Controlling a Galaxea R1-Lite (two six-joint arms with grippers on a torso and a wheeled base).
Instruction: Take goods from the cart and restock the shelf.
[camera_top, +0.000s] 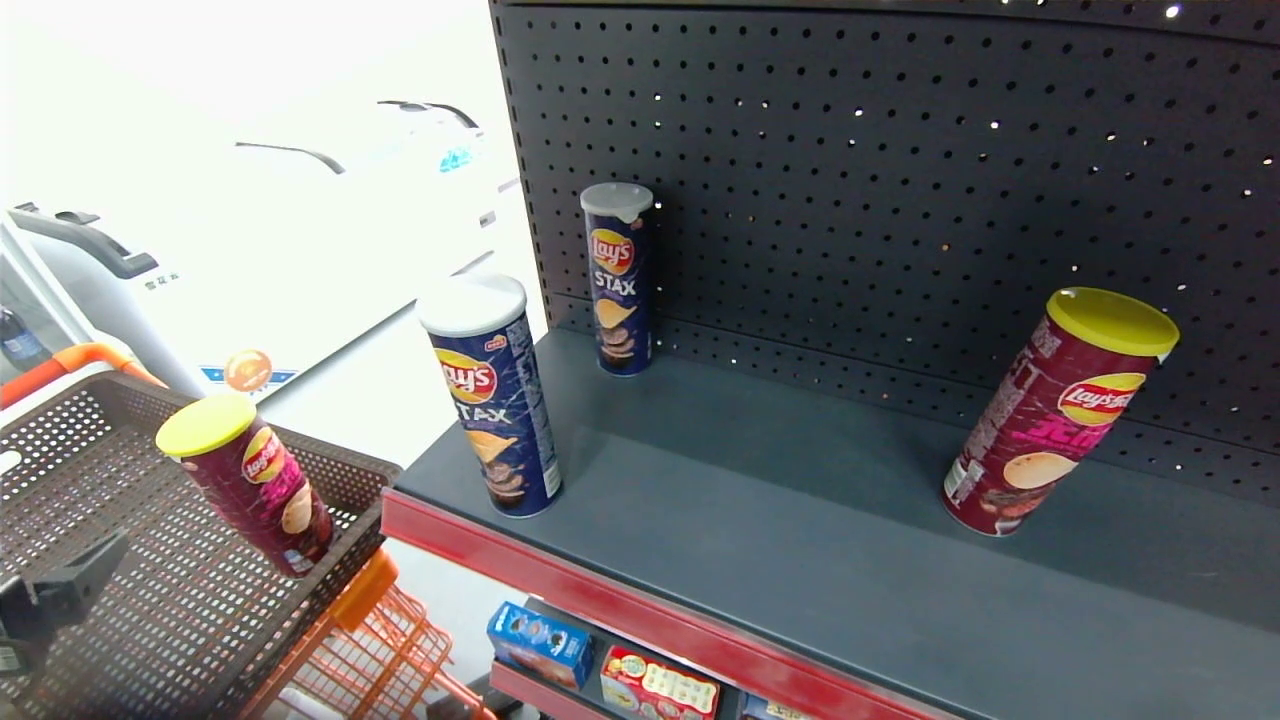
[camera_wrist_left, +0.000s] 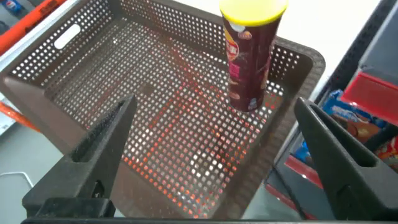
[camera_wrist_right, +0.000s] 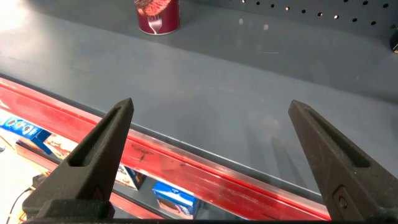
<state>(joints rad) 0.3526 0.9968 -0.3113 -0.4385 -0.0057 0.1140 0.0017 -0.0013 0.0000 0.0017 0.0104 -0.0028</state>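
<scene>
Our left pincer (camera_wrist_left: 214, 102) hangs over the cart basket (camera_wrist_left: 74, 68) with its two fingers spread wide apart, gripping nothing. Past it, in the basket corner nearest the shelf (camera_top: 800, 520), a maroon chip can (camera_wrist_left: 252, 53) with a yellow lid stands on end on the perforated floor, apart from the fingers.

Our right pincer (camera_wrist_right: 211, 106) is equally wide apart and bare, poised above the shelf's red front edge (camera_wrist_right: 186, 165). Farther back on the grey board we see a second maroon can (camera_top: 1060, 410) near the pegboard (camera_top: 900, 150). Well to its left a blue can (camera_top: 490, 395) stands at the front corner, and another blue can (camera_top: 618, 278) stands behind it against the pegboard. Below, small boxes (camera_top: 540, 640) sit on a lower shelf.
</scene>
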